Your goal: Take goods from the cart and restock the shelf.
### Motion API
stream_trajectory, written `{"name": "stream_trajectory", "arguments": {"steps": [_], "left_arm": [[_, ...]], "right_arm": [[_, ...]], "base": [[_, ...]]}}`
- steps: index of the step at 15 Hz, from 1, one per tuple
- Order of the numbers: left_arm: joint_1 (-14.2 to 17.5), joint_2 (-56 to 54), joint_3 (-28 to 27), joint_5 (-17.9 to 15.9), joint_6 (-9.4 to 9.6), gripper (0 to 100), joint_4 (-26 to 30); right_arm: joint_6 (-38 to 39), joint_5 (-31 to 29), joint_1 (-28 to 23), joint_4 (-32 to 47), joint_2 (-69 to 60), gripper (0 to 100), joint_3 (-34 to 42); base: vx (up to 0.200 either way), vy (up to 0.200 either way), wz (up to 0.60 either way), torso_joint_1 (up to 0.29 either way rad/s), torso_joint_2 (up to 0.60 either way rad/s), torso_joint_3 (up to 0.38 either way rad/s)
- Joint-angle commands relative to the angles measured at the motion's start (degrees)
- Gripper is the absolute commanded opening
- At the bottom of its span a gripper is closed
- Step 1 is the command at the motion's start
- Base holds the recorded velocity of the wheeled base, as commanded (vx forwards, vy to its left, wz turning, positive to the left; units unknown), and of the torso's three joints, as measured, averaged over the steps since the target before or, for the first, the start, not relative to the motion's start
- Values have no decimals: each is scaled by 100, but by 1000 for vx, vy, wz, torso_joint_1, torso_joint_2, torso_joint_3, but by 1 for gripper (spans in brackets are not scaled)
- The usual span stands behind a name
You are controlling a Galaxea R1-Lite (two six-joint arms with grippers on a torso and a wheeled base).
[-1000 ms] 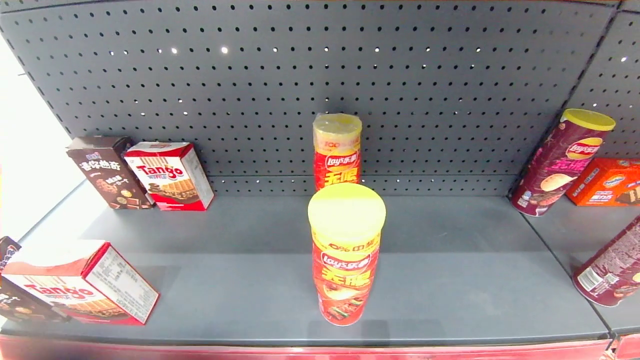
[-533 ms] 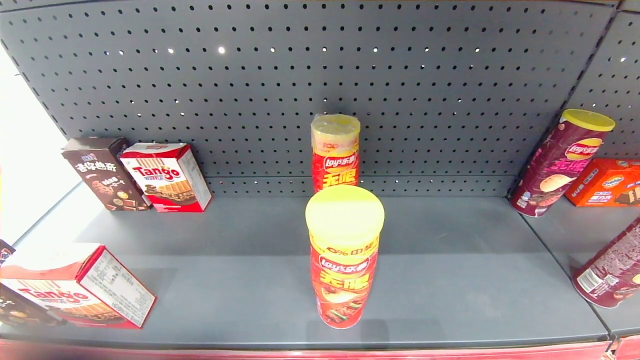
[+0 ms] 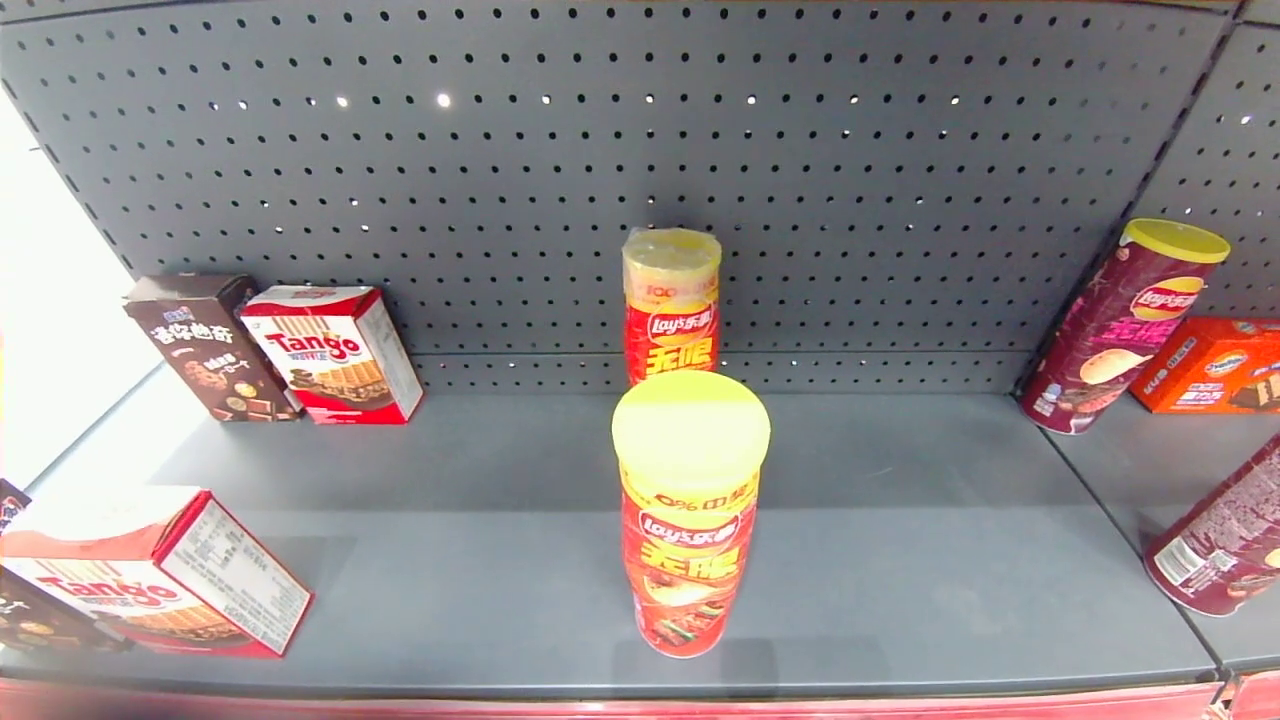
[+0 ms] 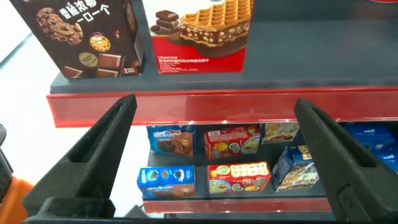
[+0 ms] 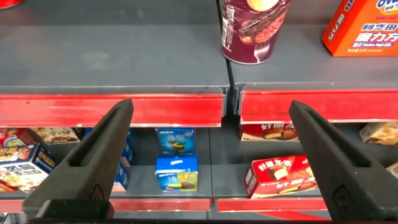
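With left hand (image 4: pixel 214 109) and right hand (image 5: pixel 211 107) both released and empty, back squarely off grey metal shelf (image 3: pixel 900 540), leaving red cardboard yellow-lidded chip tube (image 3: pixel 688 540) upright above and beyond both.

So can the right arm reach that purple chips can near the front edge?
Probably yes: its jaws stand open facing the shelf, and the purple can stands by the front edge with nothing before it.

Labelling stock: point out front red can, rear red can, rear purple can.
front red can (image 3: pixel 690 548), head view, label
rear red can (image 3: pixel 672 335), head view, label
rear purple can (image 3: pixel 1105 345), head view, side
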Motion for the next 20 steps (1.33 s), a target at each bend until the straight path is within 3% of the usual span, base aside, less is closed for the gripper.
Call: {"name": "stream_trajectory", "arguments": {"steps": [1, 20], "left_arm": [[1, 0, 0, 2, 6, 100, -2], [1, 0, 0, 20, -3, 100, -2]], "right_arm": [[0, 0, 4, 1, 0, 100, 0], [0, 0, 4, 1, 0, 100, 0]], "base": [[0, 0, 0, 0, 0, 0], [0, 0, 0, 0, 0, 0]]}}
